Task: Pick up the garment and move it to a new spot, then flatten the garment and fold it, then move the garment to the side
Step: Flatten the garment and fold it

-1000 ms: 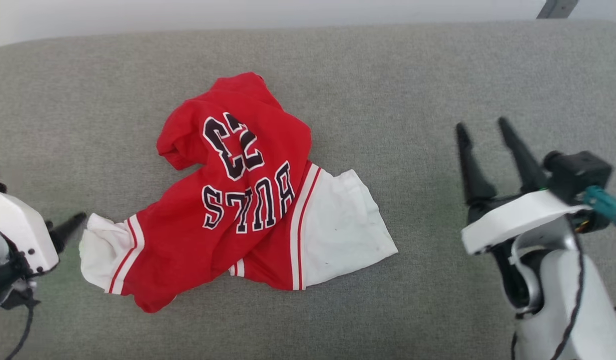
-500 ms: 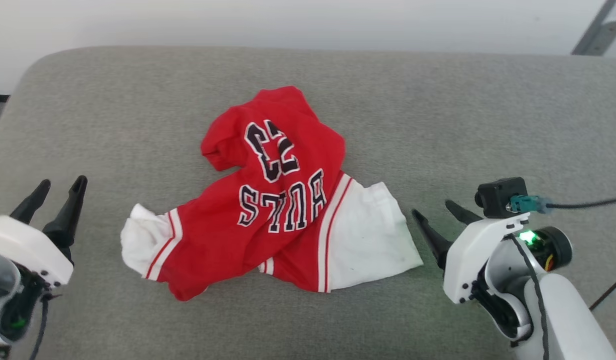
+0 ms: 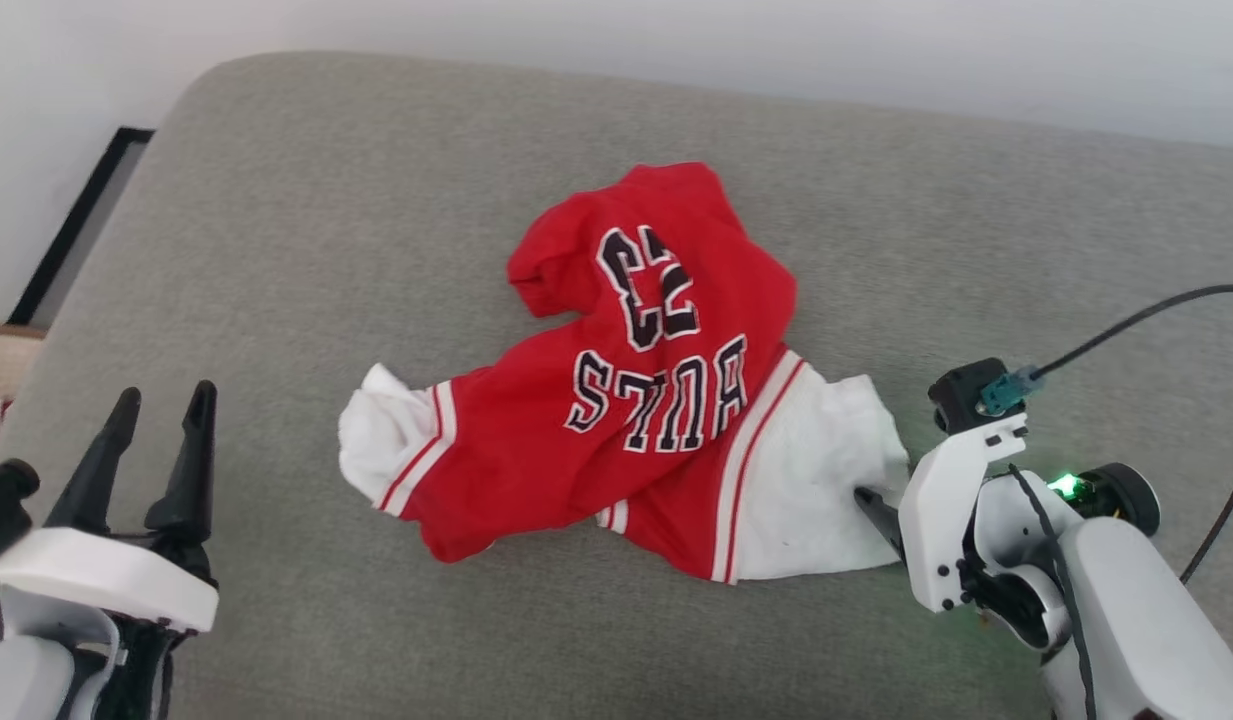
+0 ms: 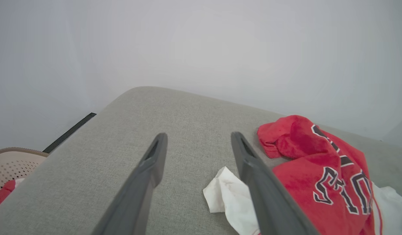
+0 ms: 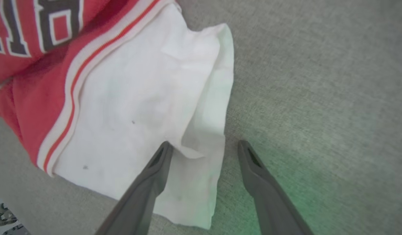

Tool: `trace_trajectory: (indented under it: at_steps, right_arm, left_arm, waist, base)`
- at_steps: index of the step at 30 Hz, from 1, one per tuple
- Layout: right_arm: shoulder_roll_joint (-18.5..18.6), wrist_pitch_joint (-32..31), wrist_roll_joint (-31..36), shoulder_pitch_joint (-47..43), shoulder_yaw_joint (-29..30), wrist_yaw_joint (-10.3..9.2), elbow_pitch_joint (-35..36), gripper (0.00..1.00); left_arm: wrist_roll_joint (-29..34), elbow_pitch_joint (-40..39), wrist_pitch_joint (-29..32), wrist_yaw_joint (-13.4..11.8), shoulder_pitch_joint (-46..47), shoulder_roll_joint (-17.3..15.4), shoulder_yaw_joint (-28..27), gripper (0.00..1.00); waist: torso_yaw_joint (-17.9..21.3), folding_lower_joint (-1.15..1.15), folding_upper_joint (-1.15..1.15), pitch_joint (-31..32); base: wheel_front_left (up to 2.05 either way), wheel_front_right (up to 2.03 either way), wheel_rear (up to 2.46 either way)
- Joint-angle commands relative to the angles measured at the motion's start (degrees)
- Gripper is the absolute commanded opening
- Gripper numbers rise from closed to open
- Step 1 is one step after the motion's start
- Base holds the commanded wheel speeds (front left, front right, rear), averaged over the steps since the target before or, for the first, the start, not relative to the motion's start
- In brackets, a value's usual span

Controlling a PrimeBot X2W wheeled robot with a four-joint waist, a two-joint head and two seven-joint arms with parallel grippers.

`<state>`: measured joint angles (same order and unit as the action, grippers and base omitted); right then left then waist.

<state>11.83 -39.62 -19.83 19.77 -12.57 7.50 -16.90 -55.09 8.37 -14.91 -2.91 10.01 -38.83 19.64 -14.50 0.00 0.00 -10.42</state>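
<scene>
The garment [image 3: 636,400] is lying crumpled in the middle of the grey cushion [image 3: 276,200]. The right gripper [image 5: 204,143] is straddling its white sleeve's edge, fingers spread wide, perhaps touching the cloth. The left gripper [image 3: 165,392] is hovering likewise spread, well apart from it.

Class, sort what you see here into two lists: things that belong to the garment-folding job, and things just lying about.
Job: garment, left tool, right tool, grey cushion.
Lying about: beige basket, red cloth in it.
</scene>
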Motion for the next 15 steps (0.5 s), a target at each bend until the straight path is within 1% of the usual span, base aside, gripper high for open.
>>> trace_trajectory:
  at_steps: [1,3,6,7,8,12,15]
  right_arm:
    - [0.25,-0.83,0.03,0.87,-0.45,-0.03,-1.37,1.0]
    - [0.56,-2.09,0.09,1.4,-1.51,-0.03,-4.14,1.0]
    - [1.05,-4.37,-0.75,1.85,-4.36,-0.01,-8.04,1.0]
    - [1.15,-5.1,-1.52,2.07,-5.54,-0.01,-9.25,0.46]
    - [1.35,-5.56,-3.35,2.88,-7.62,0.01,-10.5,0.0]
    - [3.37,-5.13,-6.23,5.64,-7.82,-0.02,-11.02,0.0]
    - [5.83,-6.51,-8.13,6.96,-7.41,-0.13,-9.59,0.0]
  left_arm:
    - [2.23,-0.63,-0.32,0.68,-0.95,1.26,-1.69,1.0]
    - [4.94,-1.07,-0.32,1.6,-2.43,4.09,-4.43,1.0]
    - [8.84,-2.06,-0.32,3.63,-4.0,8.21,-8.75,1.0]
    - [9.92,-2.31,-0.32,4.4,-4.81,9.65,-10.16,1.0]
    - [11.92,-2.29,-0.32,5.9,-6.23,12.47,-12.85,1.0]
    - [14.94,-2.17,-0.33,8.14,-8.43,16.51,-17.07,1.0]
    - [16.17,-2.07,-0.33,9.11,-9.69,18.39,-19.23,1.0]
  waist:
    - [-1.42,0.0,0.0,-0.53]
    - [-2.31,0.0,0.0,-0.71]
    - [-3.43,0.0,0.0,-0.79]
    - [-3.62,0.0,0.0,-0.77]
    - [-3.89,0.0,0.0,-0.76]
    - [-3.92,0.0,0.0,-0.65]
    - [-3.54,0.0,0.0,-0.6]
  base:
    - [0.0,0.0,0.0]
    - [0.0,0.0,0.0]
    - [0.0,0.0,0.0]
    - [0.0,0.0,0.0]
    - [0.0,0.0,0.0]
    - [0.0,0.0,0.0]
    - [0.0,0.0,0.0]
